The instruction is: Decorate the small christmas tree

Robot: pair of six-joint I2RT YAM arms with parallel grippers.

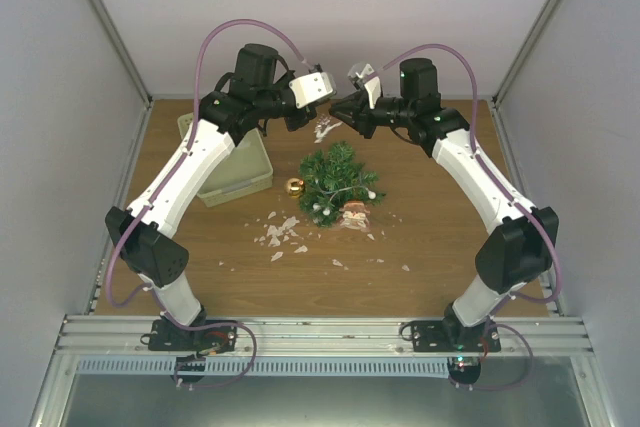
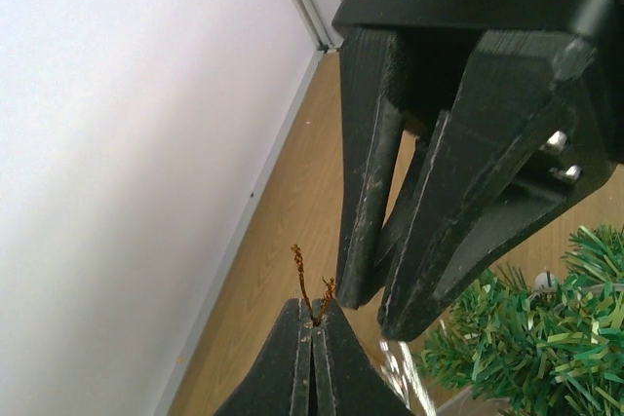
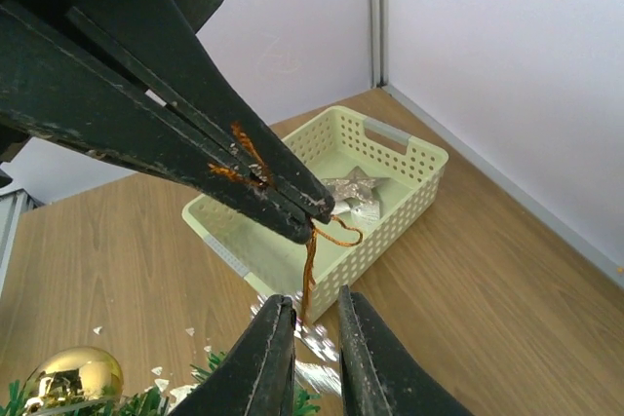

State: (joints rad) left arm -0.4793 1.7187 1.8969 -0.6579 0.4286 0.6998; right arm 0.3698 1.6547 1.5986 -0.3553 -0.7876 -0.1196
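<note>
**Two Arms Work a Hanging Loop Above the Little Tree**

Above the far middle of the table, the two arms meet tip to tip over a gold-brown thread, the hanging loop of a silvery ornament that dangles beneath them. The left gripper has its fingers pressed flat together, pinching the top of the thread. The right gripper holds its fingers a narrow gap apart, with the loop hanging into that gap and not yet nipped.

The step in hand looks like readying the loop for hanging. The next move probably calls for the right fingers to close on the free strand, draw the loop open, and let both arms lower it over a branch tip without tangling the thread.

The small christmas tree sits near the middle of the table, just right of the pale basket and directly nearer than the joined grippers. Its branches are bushy and dark green, threaded with pale beads; from above, its pot is hidden, so whether it stands straight cannot be told. A gold ball rests against its left edge, and another small ornament lies at its near edge. A silver star waits in the basket. White flakes litter the wood on the near side.
</note>
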